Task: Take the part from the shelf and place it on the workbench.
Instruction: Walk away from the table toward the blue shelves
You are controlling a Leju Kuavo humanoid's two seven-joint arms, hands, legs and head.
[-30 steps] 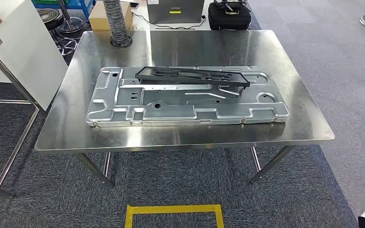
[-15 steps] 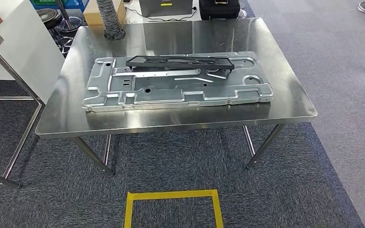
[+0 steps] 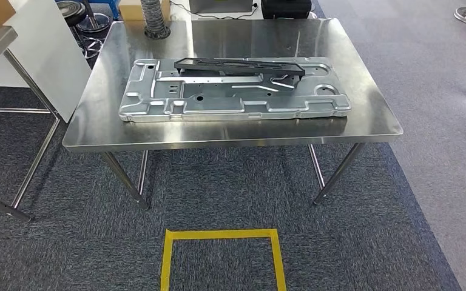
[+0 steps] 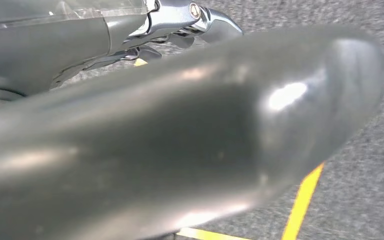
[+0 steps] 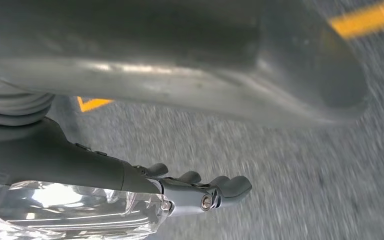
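A long black part (image 3: 239, 65) lies flat on a large stamped metal panel (image 3: 230, 103), which rests on the steel workbench (image 3: 230, 136) ahead of me. My left hand (image 4: 170, 120) hangs over the grey carpet, thick thumb close to the camera, dark fingers (image 4: 207, 22) stretched out apart from it, nothing held. My right hand (image 5: 155, 75) hangs the same way above the carpet, fingers (image 5: 215, 190) apart from the thumb and holding nothing.
A yellow tape square (image 3: 221, 233) marks the carpet in front of the bench. A steel-topped table (image 3: 36, 54) on thin metal legs stands to the left. A ribbed hose (image 3: 153, 15) comes down onto the bench's far left corner, and a black case (image 3: 285, 7) sits beyond the bench's far edge.
The whole picture has shifted: the camera has moved back, so the workbench sits higher and smaller and more carpet shows in front. The part and panel have not moved on the bench.
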